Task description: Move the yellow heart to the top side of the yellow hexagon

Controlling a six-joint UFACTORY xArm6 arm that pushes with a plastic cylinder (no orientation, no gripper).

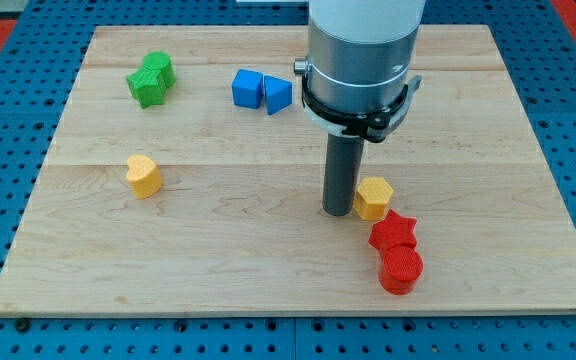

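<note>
The yellow heart (pixel 143 175) lies at the view's left, about mid height on the wooden board (pixel 218 260). The yellow hexagon (pixel 374 197) lies right of centre. My tip (pixel 338 211) rests on the board just left of the yellow hexagon, touching or almost touching its side. The tip is far to the right of the yellow heart.
A red star (pixel 394 232) and a red cylinder (pixel 401 269) sit just below the yellow hexagon, toward the view's bottom right. A blue cube (pixel 247 87) and a blue triangular block (pixel 277 94) sit at the top centre. Two green blocks (pixel 151 80) sit at the top left.
</note>
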